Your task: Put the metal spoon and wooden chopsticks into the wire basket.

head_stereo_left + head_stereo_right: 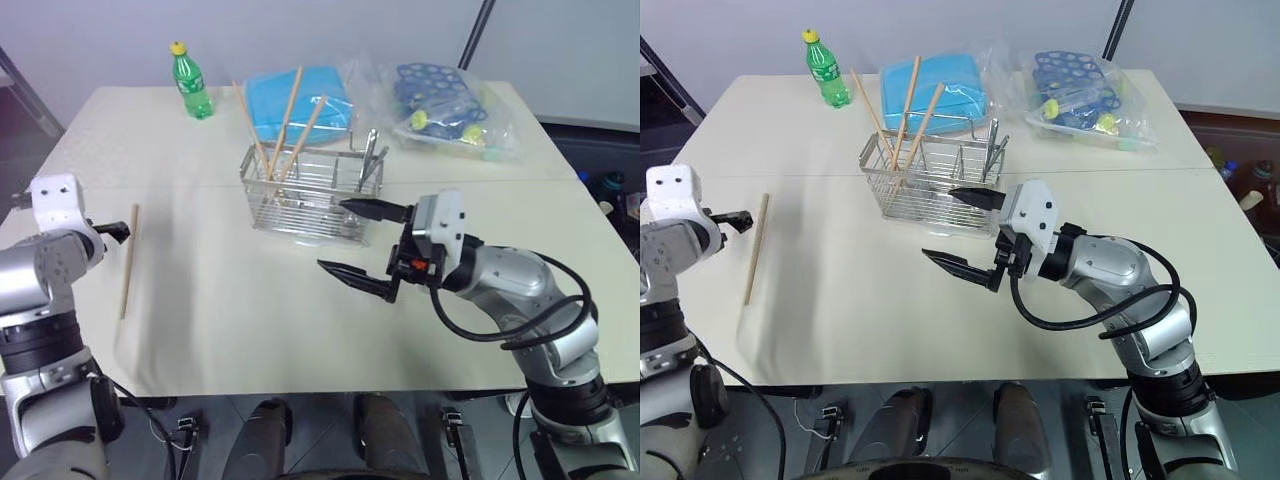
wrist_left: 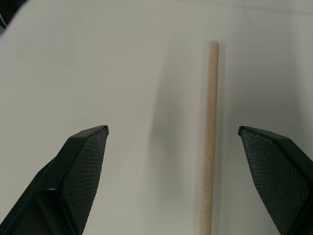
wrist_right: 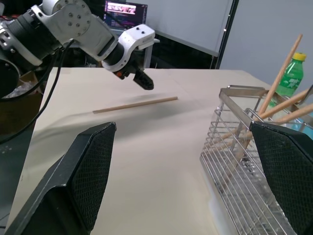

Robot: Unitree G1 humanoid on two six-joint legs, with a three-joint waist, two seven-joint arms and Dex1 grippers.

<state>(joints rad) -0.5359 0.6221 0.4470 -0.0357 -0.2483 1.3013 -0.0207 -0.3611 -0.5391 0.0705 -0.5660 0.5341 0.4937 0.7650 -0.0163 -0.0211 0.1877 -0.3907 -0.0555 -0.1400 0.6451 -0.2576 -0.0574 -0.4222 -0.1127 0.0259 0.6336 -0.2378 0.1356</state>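
- The left gripper [image 1: 118, 230] hangs at the left edge of the tabletop [image 1: 250, 330], its jaws spread wide and empty; seen from its wrist, the black, mesh-textured pads flank a stretch of cloth-like cream surface with a loose chopstick on it.
- One loose chopstick [image 1: 129, 262] lies flat just right of that gripper, running near to far. It looks a light, stiff, round, pale wooden stick, smooth enough to roll. Lying flush on the tabletop it leaves little to get under, so a pinch across its middle seems the safest hold.
- The green bottle [image 1: 190, 82] stands at the far left, well apart.
- The wire basket [image 1: 312, 195] sits at the middle: a rigid, shiny grid of thin rods with dividers. Three chopsticks [image 1: 285, 125] already lean in its left compartment, tips well above the rim.
- The spoon [image 1: 368, 160] appears to stand in the basket's right end, a thin bright metal handle; its bowl is hidden.
- The right gripper [image 1: 362, 240] hovers just near of the basket, jaws released, holding nothing.
- A blue flat pack [image 1: 300, 100] and a clear bag [image 1: 450, 105] of blue goods lie far behind.
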